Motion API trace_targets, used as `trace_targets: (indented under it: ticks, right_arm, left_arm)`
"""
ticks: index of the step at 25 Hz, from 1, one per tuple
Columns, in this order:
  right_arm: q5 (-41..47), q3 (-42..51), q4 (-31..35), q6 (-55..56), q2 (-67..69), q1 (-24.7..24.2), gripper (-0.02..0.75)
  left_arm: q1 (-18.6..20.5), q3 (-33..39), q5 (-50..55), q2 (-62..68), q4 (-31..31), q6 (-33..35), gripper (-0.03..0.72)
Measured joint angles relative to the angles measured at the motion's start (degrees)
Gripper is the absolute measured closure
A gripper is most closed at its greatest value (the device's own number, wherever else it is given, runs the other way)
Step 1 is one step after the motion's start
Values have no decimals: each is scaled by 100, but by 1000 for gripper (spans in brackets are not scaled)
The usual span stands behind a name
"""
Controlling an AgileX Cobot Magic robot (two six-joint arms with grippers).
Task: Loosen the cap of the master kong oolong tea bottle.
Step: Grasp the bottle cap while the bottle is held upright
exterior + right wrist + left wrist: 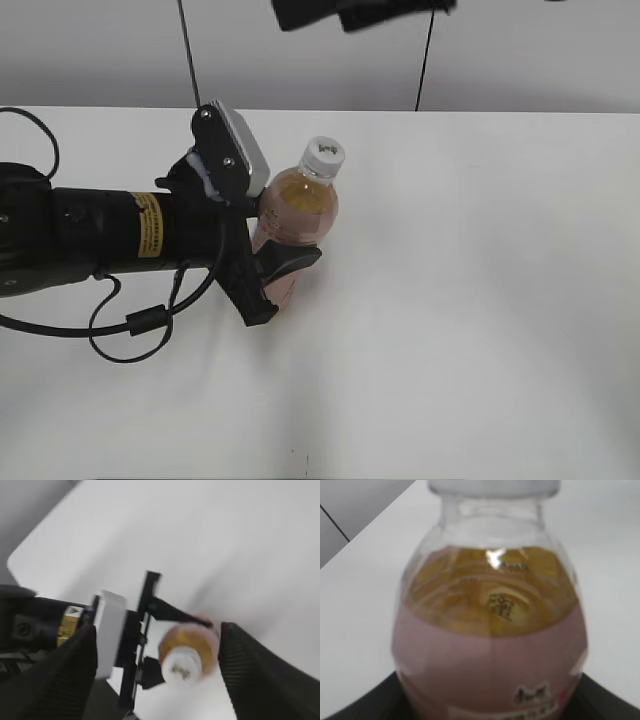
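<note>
The master kong oolong tea bottle (296, 212) is held tilted over the white table (480, 300), amber tea above a pink label. Its white cap (323, 155) with a small dark mark is on top. My left gripper (278, 234) reaches in from the left and is shut on the bottle's body. The left wrist view shows the bottle (490, 645) filling the frame, the cap (492, 486) at the top edge and the jaws (485, 711) on both sides. My right gripper (157, 630) is open, high above the cap (182, 668) and bottle (192, 642); it shows at the exterior view's top edge (360, 12).
The left arm (90, 235) lies across the table's left side with a looping black cable (130, 330) beside it. Two thin cables (188, 50) hang against the back wall. The table's far edge runs behind the bottle.
</note>
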Motion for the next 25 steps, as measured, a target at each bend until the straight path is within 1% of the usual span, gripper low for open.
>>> trace_targets:
  ticks: [1,2,3,4,5,7,11,14,19,25]
  right_arm:
    - [124,0,-528,1102,8,0,168]
    - [297,0,-902,2046,27,0,169]
    - [453,0,-1251,2664,63,0,171]
    - [650,0,-1464,3207,112,-6,174]
    - [842,0,-1542,3590,168,-6,178]
    - [1123,0,-1460,4038,309,-6,186]
    - [1390,0,-1018,4474,523,-6,192]
    - [1364,-26,-865,4637,542,-6,195]
    - [1256,-60,-505,4682,724,-6,223]
    - [1250,-303,-445,4682,1046,-6,236]
  left_arm:
    - [0,0,0,0,0,0,279]
    - [0,0,5,0,0,0,279]
    - [0,0,5,0,0,0,279]
    - [0,0,5,0,0,0,279]
    - [0,0,5,0,0,0,279]
    - [0,0,5,0,0,0,279]
    - [0,0,5,0,0,-5,279]
    - [0,0,5,0,-6,-5,279]
    - [0,0,5,0,-6,-5,279]
    - [0,0,5,0,-11,-5,279]
